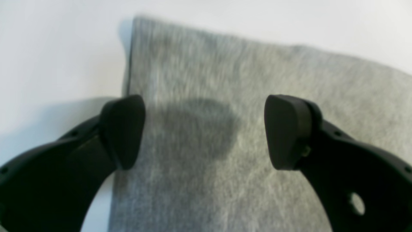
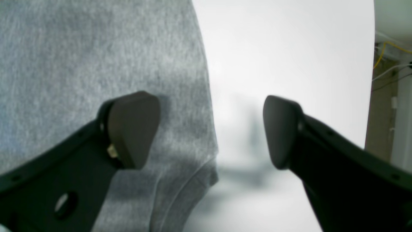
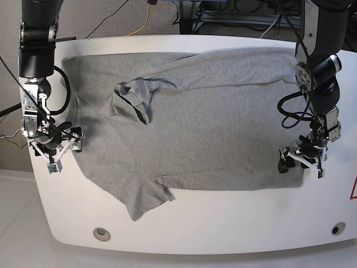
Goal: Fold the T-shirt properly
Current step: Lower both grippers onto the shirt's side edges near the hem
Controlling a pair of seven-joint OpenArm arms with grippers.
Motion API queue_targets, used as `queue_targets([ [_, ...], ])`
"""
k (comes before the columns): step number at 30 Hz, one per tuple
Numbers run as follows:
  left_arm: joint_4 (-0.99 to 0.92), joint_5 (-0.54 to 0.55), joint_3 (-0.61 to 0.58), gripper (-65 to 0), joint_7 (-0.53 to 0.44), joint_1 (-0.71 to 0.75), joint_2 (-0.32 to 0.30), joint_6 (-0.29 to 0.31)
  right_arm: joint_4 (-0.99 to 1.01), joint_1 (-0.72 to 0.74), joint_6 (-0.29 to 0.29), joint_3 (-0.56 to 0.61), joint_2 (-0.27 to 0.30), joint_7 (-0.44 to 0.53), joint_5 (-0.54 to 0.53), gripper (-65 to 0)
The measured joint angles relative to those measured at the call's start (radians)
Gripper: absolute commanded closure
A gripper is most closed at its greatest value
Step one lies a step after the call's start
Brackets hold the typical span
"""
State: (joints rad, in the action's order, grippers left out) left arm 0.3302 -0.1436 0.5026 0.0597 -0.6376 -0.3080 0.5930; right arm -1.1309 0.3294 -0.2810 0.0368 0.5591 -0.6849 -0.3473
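On white table [image 3: 223,223], grey T-shirt [image 3: 212,128].

A lab — white table [image 3: 223,223], loose cables [image 3: 146,12] trailing the floor behind.

Both wrist views are blurred; the T-shirt [image 1: 241,96] runs off the frame edges, and each gripper's base is cut off.
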Motion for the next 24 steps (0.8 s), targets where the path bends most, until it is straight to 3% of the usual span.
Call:
queue_targets([
  [12, -0.004, 0.002, 0.001, -55.5, 0.006, -0.003, -0.007, 0.002, 0.000, 0.023, 0.000, 0.000, 0.011, -0.002, -0.005, -51.1],
  [24, -0.004, -0.006, 0.000, -55.4, 0.072, -0.039, -0.085, -0.002, 0.001, 0.114, 0.000, 0.001, 0.005, 0.007, -0.008, -51.1],
])
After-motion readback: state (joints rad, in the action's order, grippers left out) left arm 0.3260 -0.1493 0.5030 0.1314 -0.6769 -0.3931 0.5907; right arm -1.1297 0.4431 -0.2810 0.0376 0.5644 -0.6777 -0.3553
